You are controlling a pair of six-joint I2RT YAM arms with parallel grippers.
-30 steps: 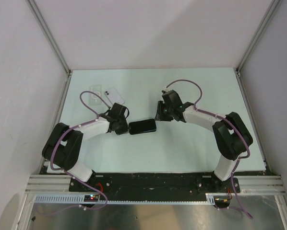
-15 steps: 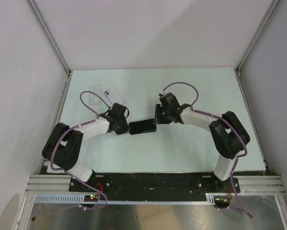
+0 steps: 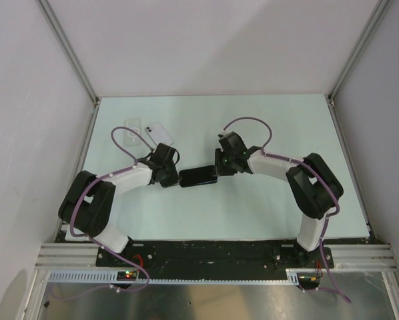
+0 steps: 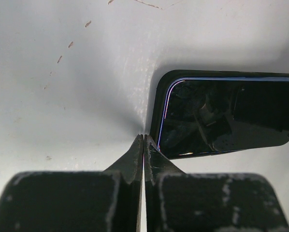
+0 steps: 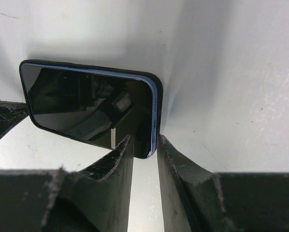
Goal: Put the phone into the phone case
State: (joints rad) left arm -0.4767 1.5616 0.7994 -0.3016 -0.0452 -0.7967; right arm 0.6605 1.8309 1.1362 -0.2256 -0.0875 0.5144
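Pale green surface [image 3: 273, 123] boxed by white walls [image 3: 206, 40] on three sides, with metal frame posts [image 3: 69, 50] at the far corners. Both arm bases sit at the near edge.

The phone [image 3: 198, 176] lies flat, screen up, about mid-surface and long side running left-right. It is well apart from every edge, with a broad stretch of surface between it and the far wall, and more to the right.

The left hand [image 3: 177, 178] is at the phone's left short end. In the left wrist view the left hand [image 4: 143, 145] has its fingers pressed together with nothing between them, tips just beside the phone's [image 4: 222, 116] near-left corner. Actual contact is hard to tell.

The right hand [image 3: 217, 172] is at the phone's right short end. In the right wrist view the right hand [image 5: 144, 145] has its fingers [image 5: 118, 162] a little apart, straddling the near corner of the phone [image 5: 91, 104]. One finger is over the dark screen, the other just off the short edge. The blue side rim shows in the gap. I can't tell whether they pinch it.

The clear case [image 3: 133, 135] lies flat at far left, near the left surface edge and well apart from the phone. A white phone-shaped piece [image 3: 161, 133] lies just beside it on the right, above the left forearm.
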